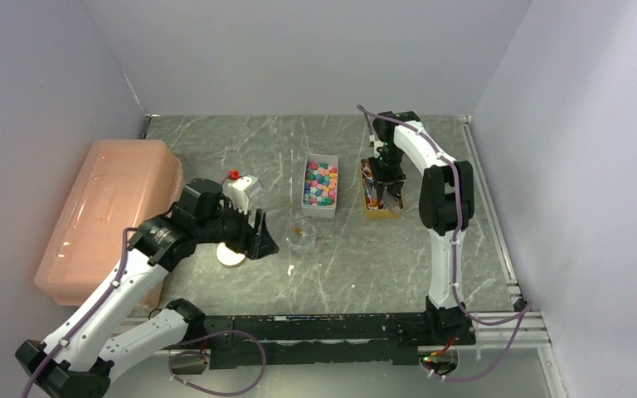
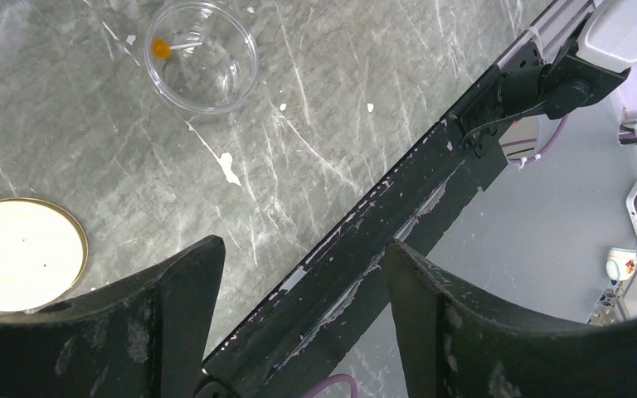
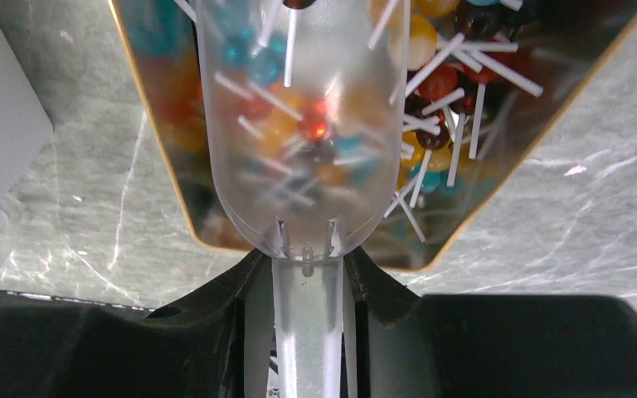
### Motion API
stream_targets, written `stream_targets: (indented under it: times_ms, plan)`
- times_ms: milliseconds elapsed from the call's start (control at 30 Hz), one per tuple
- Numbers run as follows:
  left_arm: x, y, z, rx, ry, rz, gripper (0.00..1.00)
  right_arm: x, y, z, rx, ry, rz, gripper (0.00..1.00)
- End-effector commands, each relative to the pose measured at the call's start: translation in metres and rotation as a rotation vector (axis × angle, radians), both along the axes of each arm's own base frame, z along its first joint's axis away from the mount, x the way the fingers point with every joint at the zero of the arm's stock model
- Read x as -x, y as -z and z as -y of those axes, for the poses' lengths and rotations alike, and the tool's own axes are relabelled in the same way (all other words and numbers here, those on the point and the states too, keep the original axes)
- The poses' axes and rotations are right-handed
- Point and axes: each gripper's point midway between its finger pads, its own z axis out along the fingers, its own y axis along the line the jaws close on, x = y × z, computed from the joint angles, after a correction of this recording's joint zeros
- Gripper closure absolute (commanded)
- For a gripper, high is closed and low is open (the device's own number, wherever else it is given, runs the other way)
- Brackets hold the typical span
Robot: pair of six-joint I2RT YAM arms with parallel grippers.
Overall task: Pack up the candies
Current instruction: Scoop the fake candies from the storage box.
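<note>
Over the far right of the grey marbled table (image 1: 216, 149), poised with the right gripper (image 3: 303, 282) above a gold-rimmed box (image 1: 381, 213) of round lollipops on white sticks (image 3: 444, 83); fingers partly closed, clamped on the handle of a clear plastic scoop (image 3: 303, 124). Looks like the scooping step, scoop bowl low over the lollipops; cannot tell whether touching or already loaded. Just left of that box, heaped in a white rectangular tray (image 1: 318, 211): the small pink, blue, green and yellow candies (image 1: 321, 182). Near the front edge, spread wide and empty: the left gripper (image 2: 303, 257), close to a round cream lid (image 2: 21, 253) and a clear round dish (image 2: 216, 83) holding one orange sweet (image 2: 160, 48). Next, probably: digging in, lifting level, carrying across to the dish without spilling.
</note>
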Motion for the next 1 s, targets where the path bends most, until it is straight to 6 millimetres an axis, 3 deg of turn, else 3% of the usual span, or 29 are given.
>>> stream_targets:
  times_ms: [0,400,733,967]
  plan:
    - [-0.005,-0.01,0.001,-0.002,0.005,0.044,0.24,-0.025,0.003,-0.002,0.014,0.05,0.077,1.0]
    - [-0.012,-0.003,-0.002,-0.038,-0.026,0.035,0.24,-0.058,0.016,0.009,0.085,0.093,0.277,1.0]
    - [-0.021,0.01,-0.009,-0.079,-0.084,0.047,0.24,-0.045,0.009,0.01,0.102,0.031,0.4,1.0]
    - [-0.024,0.017,-0.014,-0.108,-0.114,0.039,0.24,-0.03,-0.008,0.01,0.09,0.011,0.459,1.0]
